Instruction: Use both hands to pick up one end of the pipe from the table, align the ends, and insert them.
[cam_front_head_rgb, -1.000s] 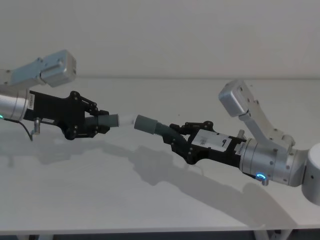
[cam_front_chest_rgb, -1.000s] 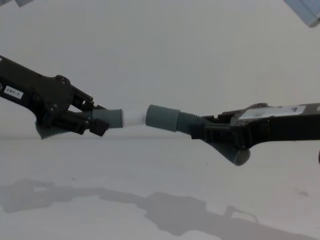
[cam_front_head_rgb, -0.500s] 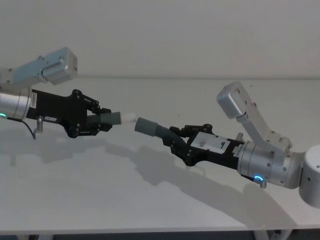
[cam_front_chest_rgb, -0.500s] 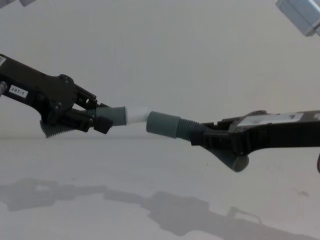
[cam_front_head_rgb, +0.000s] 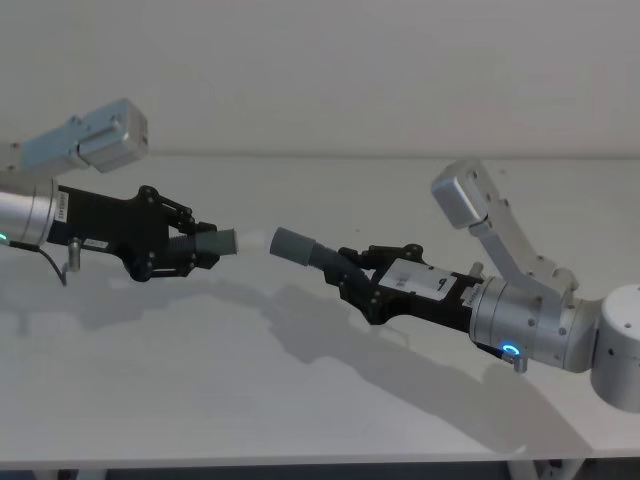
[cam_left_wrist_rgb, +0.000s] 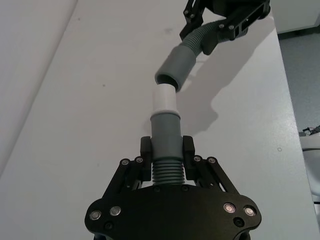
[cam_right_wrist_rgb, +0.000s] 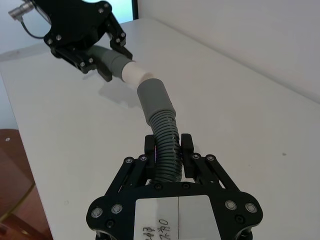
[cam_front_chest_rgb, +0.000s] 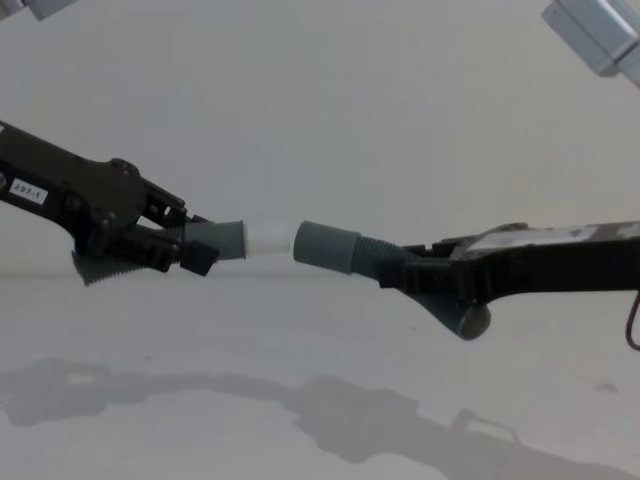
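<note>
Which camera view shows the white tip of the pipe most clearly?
The left wrist view: the white tip lies full length, just short of the grey collar. The right wrist view shows it farther off; in head and chest views it blends into the pale background.

Plain pale wall (cam_front_head_rgb: 330, 70) – white tabletop (cam_right_wrist_rgb: 15, 185) w/ grey floor beyond.

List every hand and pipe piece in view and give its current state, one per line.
Left hand: shut on the white-tipped pipe piece, held above the table.
Right hand: shut on the collared pipe piece, also held in the air.
White tip: at the collar's mouth, not yet inserted.
Collar: open end faces the tip.
</note>
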